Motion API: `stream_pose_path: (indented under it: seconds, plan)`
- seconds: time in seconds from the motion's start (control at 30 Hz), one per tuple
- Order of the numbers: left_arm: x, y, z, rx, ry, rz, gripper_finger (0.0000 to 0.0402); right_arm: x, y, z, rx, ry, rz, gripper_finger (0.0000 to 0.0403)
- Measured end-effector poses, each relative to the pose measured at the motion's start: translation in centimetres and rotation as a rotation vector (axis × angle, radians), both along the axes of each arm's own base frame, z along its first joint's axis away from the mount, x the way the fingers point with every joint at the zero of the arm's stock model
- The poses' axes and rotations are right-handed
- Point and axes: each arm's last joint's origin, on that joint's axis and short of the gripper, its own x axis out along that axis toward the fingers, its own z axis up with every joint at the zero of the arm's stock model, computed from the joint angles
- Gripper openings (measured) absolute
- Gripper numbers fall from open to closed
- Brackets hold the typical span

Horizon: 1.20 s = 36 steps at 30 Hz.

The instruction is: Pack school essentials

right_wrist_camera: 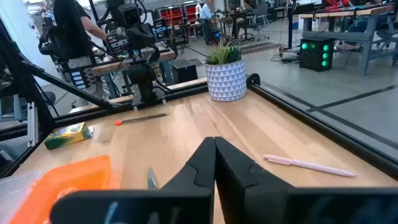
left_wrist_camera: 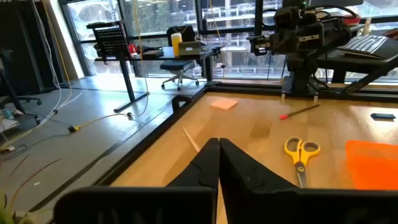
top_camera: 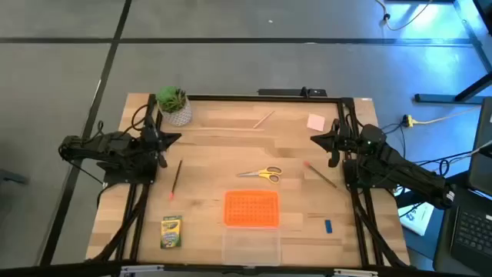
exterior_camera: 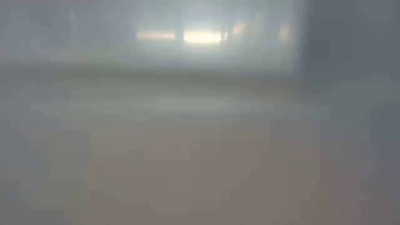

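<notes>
Pale wood makes up the table (top_camera: 207,204), and the school essentials lie scattered across it while both arms wait at its sides. The left gripper (top_camera: 174,138) hangs over the left edge toward the far end, its fingers pressed together on nothing; the right gripper (top_camera: 317,139) mirrors it at the right edge, likewise closed and empty. The yellow-handled scissors (top_camera: 261,174) lie near the middle of the table, between the two grippers and a little nearer the front edge than either, well apart from both. A dark pencil (top_camera: 176,178) with a red tip lies near the left edge, just in front of the left gripper and not touching it. A red-tipped pencil (top_camera: 320,175) lies aslant near the right edge, just in front of the right gripper. The pale pink pen (top_camera: 264,119) rests near the far edge, between the grippers and beyond them. The pink note pad (top_camera: 316,121) sits toward the far right corner, close to the right gripper. The green-and-yellow crayon box (top_camera: 171,232) lies near the front left corner, well apart from the left gripper, and the tiny blue eraser (top_camera: 327,226) lies toward the front right corner. A clear case (top_camera: 251,245) with an orange perforated lid (top_camera: 251,209) sits at the front edge's middle, and a green potted plant (top_camera: 174,106) stands by the far left corner, beside the left gripper.
</notes>
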Motion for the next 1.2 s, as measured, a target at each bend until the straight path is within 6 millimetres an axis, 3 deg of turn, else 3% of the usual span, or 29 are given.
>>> stream_pose_path:
  seconds: [0.33,0.6,0.93,1.2]
  plan:
    - [0.0,0.0,0.0,0.0,0.0,0.0,0.0,-0.1,-0.1,0.6,0.041,-0.035,-0.031,0.0009]
    - [0.4,0.0,0.1,0.025,0.018,0.003,0.0,0.2,-0.3,4.6,0.1,0.09,-0.068,0.0004]
    - [1.8,-0.2,2.9,0.036,0.083,0.01,0.0,2.5,-1.4,9.1,0.175,0.439,0.021,0.0003]
    - [4.0,-0.6,4.9,0.049,0.163,0.011,0.0,6.5,-1.1,10.8,0.131,0.582,0.255,0.0002]
